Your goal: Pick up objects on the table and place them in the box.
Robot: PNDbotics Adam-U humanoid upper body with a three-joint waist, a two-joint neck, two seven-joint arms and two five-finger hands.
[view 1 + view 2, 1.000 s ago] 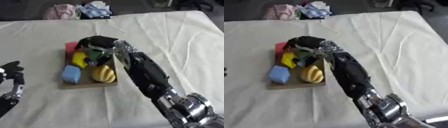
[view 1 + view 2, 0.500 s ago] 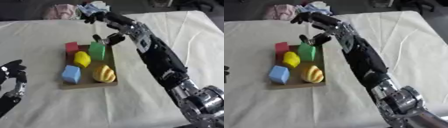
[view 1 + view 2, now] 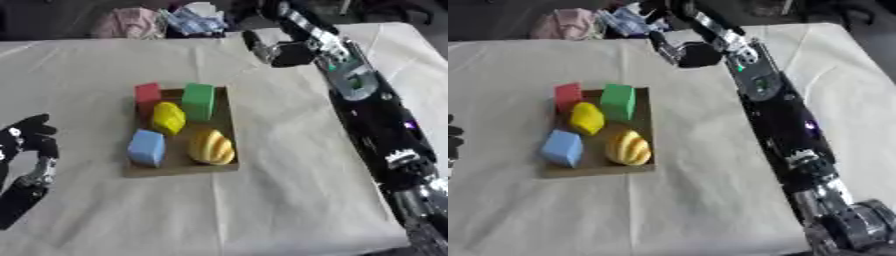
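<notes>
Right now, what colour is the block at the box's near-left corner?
Light blue; the block shows best in the left eye view.

Soft, even indoor light, faint shadows, dark far edge, overall blur, no glare.

A shallow brown box (image 3: 226,131) on the counter (image 3: 105,65) held red (image 3: 147,93), green (image 3: 199,100), yellow (image 3: 168,118) and blue (image 3: 146,147) blocks, the right hand (image 3: 282,50) raised beyond it, the left hand (image 3: 33,145) resting left of it.

Cream-covered table (image 3: 262,210), perhaps dark floor beyond
</notes>
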